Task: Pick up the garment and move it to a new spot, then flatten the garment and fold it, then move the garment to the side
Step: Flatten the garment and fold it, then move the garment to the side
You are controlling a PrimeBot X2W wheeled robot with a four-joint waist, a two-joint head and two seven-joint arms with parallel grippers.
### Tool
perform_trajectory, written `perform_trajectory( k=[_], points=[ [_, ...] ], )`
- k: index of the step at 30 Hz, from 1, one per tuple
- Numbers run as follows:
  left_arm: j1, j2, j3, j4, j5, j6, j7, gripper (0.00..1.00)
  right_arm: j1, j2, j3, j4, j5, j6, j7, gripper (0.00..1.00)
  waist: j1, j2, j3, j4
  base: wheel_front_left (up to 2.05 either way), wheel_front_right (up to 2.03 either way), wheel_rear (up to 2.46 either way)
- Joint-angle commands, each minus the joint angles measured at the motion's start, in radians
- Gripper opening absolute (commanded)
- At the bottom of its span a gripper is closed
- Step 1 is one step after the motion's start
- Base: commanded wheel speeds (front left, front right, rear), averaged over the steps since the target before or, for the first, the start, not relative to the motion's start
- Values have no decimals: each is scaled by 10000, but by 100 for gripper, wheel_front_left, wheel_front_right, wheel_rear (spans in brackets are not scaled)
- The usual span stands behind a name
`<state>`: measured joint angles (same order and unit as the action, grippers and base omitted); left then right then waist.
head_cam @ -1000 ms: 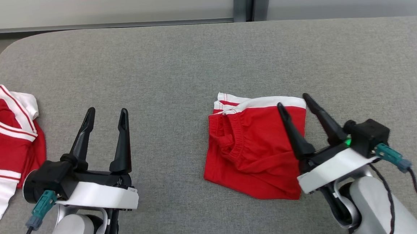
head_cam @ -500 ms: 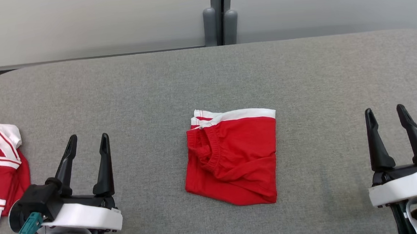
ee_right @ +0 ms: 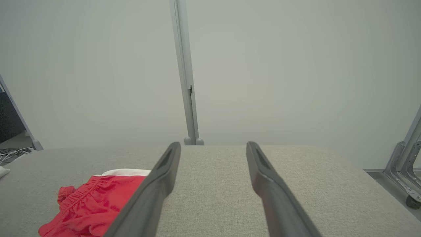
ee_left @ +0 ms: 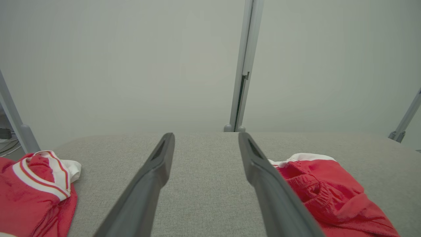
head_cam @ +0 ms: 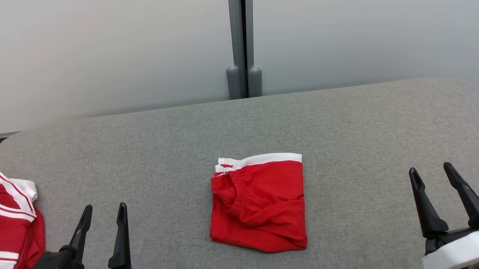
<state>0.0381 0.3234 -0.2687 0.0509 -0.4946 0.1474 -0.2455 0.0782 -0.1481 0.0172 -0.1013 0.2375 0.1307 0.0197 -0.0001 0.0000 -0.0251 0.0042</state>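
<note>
Caught the left gripper [head_cam: 105,208] at the near left edge of the head view, its two dark fingers parted and nothing between them. Matched it at the near right with the right gripper [head_cam: 429,169], likewise spread and empty. Showed both poised over the grey padded table [head_cam: 347,123], touching no fabric.

Found the garment [head_cam: 264,208], red with a white band, lying folded into a rough square near the middle of the table, between the two grippers and a little beyond their fingertips. Had the white band along its far edge and a gathered red waistband bunched at its left side. Placed it at the lower right of the left wrist view, partly behind the right-hand finger, and at the lower left of the right wrist view, partly behind the left-hand finger.

Left a second garment [head_cam: 3,223], red and white, crumpled at the table's left edge, near the left gripper and well apart from the folded one.

Closed off the scene beyond the table's rounded far edge with a pale wall [head_cam: 93,48], split by a grey upright post [head_cam: 241,34].
</note>
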Motion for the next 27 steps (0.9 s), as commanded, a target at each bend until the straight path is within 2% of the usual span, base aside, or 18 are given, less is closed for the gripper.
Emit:
perform_trajectory(
  k=[1,12,27],
  points=[
    [188,94,-5,-26,31,79,107,100,214,-46,29,-112,34,0,108,100,1,0,-167,-5,0,0,0],
    [360,219,95,-33,-127,324,320,100,587,81,-167,-431,65,0,394,100,1,0,-242,6,0,0,0],
    [50,234,18,-52,-68,335,220,100,490,94,-327,-443,-15,0,380,100,1,0,-126,187,0,0,0]
  ],
)
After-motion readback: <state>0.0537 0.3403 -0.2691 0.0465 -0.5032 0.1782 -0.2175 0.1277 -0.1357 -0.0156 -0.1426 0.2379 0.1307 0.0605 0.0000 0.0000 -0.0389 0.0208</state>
